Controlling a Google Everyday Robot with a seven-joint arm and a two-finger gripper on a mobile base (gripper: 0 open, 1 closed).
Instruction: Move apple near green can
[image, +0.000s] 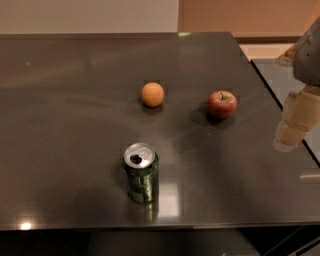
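The open gripper (289, 136) hangs downward at the right edge of the table (60, 130).

apple (222, 104) right of orange (152, 94), green can (141, 172) upright in front, gripper (291, 131) at right edge

apple (222, 104) well apart from upright green can (141, 173); gripper (291, 131) at right.
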